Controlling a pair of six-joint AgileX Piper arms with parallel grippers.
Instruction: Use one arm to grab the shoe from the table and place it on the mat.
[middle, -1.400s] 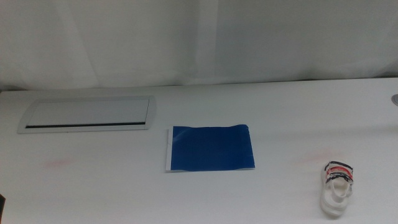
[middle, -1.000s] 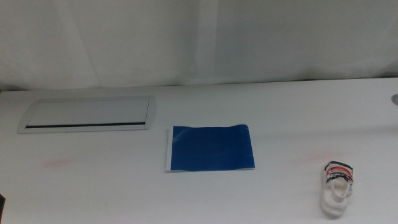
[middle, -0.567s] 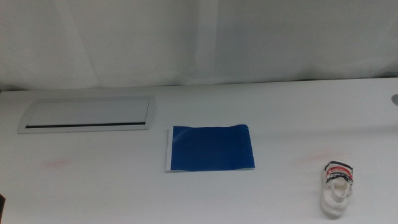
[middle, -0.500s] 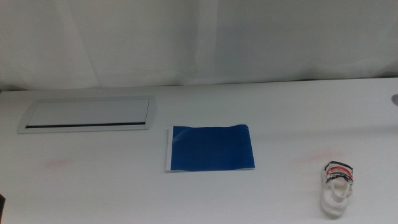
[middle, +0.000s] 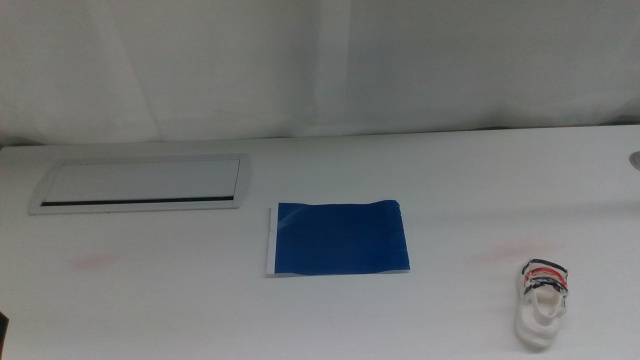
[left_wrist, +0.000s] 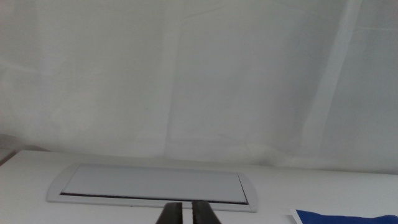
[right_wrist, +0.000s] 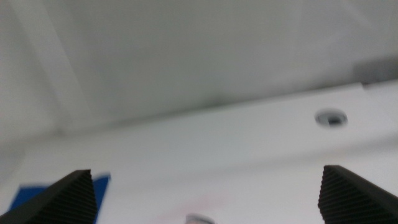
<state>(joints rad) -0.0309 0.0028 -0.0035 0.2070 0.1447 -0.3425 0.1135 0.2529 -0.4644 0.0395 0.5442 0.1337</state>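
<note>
The shoe, a small white sandal with red and black straps, lies on the table at the near right. The dark blue mat lies flat at the table's middle, its white strip on the left short edge, well apart from the shoe. Of my arms, only a bit of the left one shows in the middle view. My left gripper is shut with nothing in it and faces the far wall. My right gripper is open, its jaws wide apart, over the table's right part. A corner of the mat shows in the blurred right wrist view.
A long pale grey framed panel is set in the table at the back left, also seen as the panel in the left wrist view. A round hole sits at the far right. A white curtain backs the table.
</note>
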